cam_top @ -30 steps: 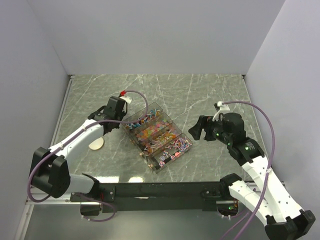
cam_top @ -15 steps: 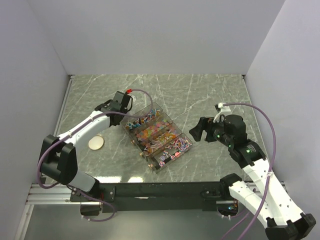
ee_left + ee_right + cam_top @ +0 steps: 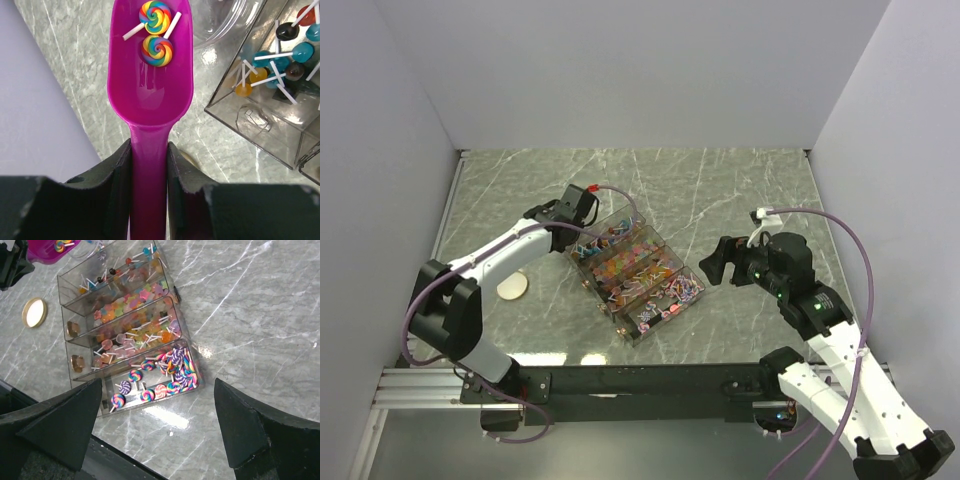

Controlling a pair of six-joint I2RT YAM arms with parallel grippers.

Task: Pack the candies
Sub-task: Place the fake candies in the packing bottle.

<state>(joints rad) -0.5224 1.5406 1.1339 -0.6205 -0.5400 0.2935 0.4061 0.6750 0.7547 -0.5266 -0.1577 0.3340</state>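
marbled tabletop bore a clear box of sorted candies, partly cut off in the left wrist view. left gripper clenched a scoop carrying two; right gripper gaped.

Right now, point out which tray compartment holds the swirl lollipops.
The compartment farthest from the scoop, at the tray's near end; the others hold ball pops and mixed sweets.

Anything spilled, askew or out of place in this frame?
Nothing stands out. Two swirl lollipops sit in the magenta scoop held by the left claw; the other candies lie inside the clear organizer, none loose on the table. The tan lid lies flat, apart.
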